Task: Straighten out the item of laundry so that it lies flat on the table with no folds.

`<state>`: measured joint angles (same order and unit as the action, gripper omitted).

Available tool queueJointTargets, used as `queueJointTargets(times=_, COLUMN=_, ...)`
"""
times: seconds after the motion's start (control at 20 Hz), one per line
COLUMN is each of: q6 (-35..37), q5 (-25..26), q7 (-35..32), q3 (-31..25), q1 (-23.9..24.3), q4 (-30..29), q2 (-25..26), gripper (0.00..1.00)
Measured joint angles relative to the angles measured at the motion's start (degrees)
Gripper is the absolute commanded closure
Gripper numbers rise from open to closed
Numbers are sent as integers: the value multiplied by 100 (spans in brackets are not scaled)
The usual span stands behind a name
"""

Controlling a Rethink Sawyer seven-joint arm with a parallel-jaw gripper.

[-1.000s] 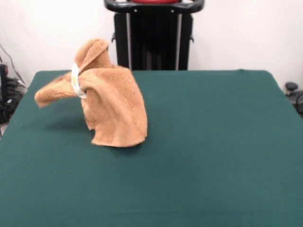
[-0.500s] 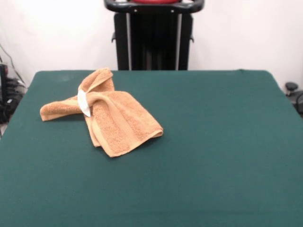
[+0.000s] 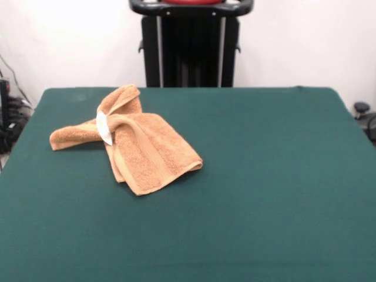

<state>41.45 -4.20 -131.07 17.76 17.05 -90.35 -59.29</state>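
The orange-tan terry-cloth towel [image 3: 138, 147] lies rumpled and folded over itself on the left part of the dark green table [image 3: 264, 176]. A narrow arm of cloth sticks out to the left and another bunches toward the far edge. Its white tag [image 3: 104, 127] shows where the folds meet. The larger flap lies spread toward the front right. No gripper or arm shows in the front view.
The robot's black pedestal [image 3: 191, 44] stands behind the table's far edge at the top middle. Cables and dark gear sit off the table's left side [image 3: 6, 117]. A dark object shows past the right edge [image 3: 364, 114].
One second ago the towel had a taller, bunched shape. It dropped onto the table and has lain still for the last half second.
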Motion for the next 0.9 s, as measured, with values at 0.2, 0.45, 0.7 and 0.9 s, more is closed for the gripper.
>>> queueJointTargets(times=0.2, q6=-747, q5=94, q7=0, q3=-535, q1=415, q4=-432, q2=-27, gripper=100)
queueJointTargets(times=0.45, q6=-1534, q5=540, q7=0, q3=-1198, q1=908, q4=-856, q2=82, gripper=100)
queueJointTargets(times=0.7, q6=-1816, q5=921, q7=0, q3=-1677, q1=1251, q4=-1070, q2=286, gripper=100)
queueJointTargets(times=0.9, q6=-1930, q5=1158, q7=0, q3=-2040, q1=1510, q4=-1200, q2=570, gripper=100)
